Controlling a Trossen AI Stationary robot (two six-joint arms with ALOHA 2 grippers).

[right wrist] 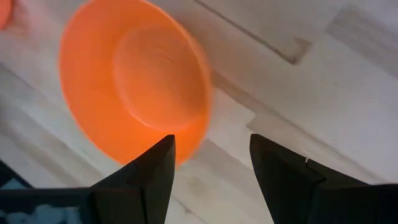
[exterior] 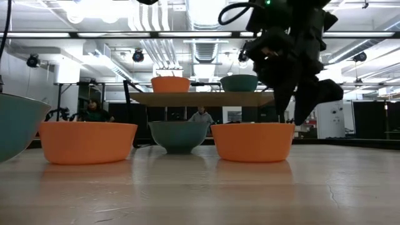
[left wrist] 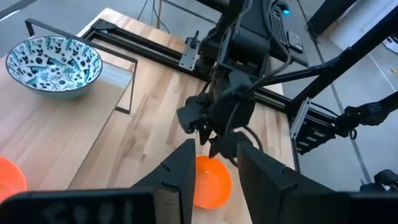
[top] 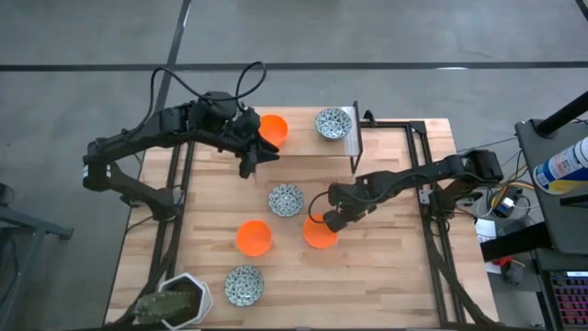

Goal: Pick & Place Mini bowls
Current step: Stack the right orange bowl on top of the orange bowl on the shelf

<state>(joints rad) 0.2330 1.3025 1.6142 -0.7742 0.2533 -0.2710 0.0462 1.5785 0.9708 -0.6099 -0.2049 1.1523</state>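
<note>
Six mini bowls show in the high view. An orange one [top: 272, 129] and a speckled one [top: 333, 122] sit on a raised shelf [top: 308, 147] at the table's far edge. On the tabletop stand a speckled bowl [top: 286, 199], two orange bowls [top: 254, 237] [top: 321, 232] and another speckled one [top: 244, 285]. My right gripper [top: 327, 219] [right wrist: 211, 140] is open, fingers pointing down over the far rim of the right-hand orange bowl [right wrist: 134, 81] [exterior: 253, 140]. My left gripper [top: 260, 152] [left wrist: 217, 174] is open and hovers next to the shelf's orange bowl.
A white hexagonal plant pot [top: 179, 299] stands at the table's near left corner. The shelf's black metal frame [top: 356, 138] rises at its right end. Bare wood lies right of the right arm. People show in the room beyond [exterior: 201, 115].
</note>
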